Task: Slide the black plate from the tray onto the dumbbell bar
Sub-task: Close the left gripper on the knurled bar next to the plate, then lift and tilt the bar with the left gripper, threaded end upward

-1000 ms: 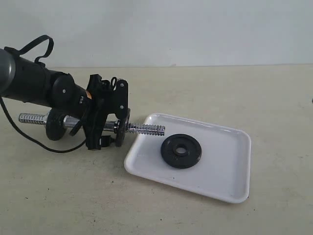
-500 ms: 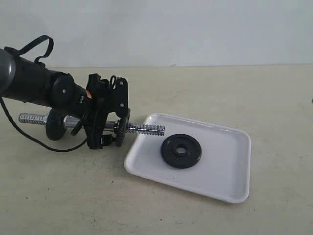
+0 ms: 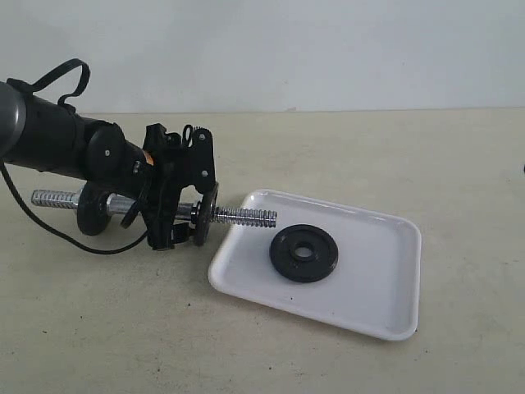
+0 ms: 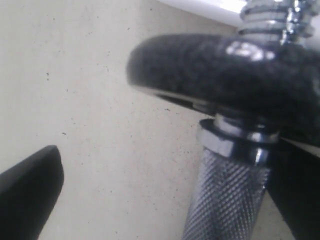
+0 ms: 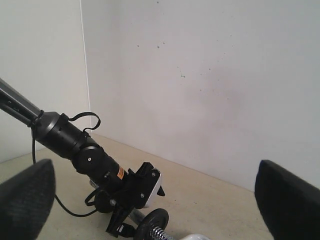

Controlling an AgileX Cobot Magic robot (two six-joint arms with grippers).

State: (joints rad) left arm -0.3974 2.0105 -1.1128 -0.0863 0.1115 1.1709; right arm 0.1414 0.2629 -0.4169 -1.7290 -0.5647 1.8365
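Observation:
One black plate (image 3: 303, 253) lies flat in the white tray (image 3: 381, 279). The dumbbell bar (image 3: 246, 217) lies on the table, its threaded end reaching over the tray's left rim. Two more black discs sit on the bar (image 3: 92, 212) (image 3: 205, 215). My left gripper (image 3: 174, 236) straddles the bar between those discs. In the left wrist view the left gripper (image 4: 165, 200) is open, the knurled bar (image 4: 230, 195) close to one finger (image 4: 300, 190) and far from the other. My right gripper (image 5: 157, 200) is open and empty, up in the air, looking across at the wall and the left arm.
The left arm (image 3: 57, 139) and its cable stretch in from the left edge above the table. A pale wall stands behind the table. The beige tabletop (image 3: 123, 328) is bare in front of the tray.
The left gripper has barely moved over the bar. The plate, tray and bar have not moved.

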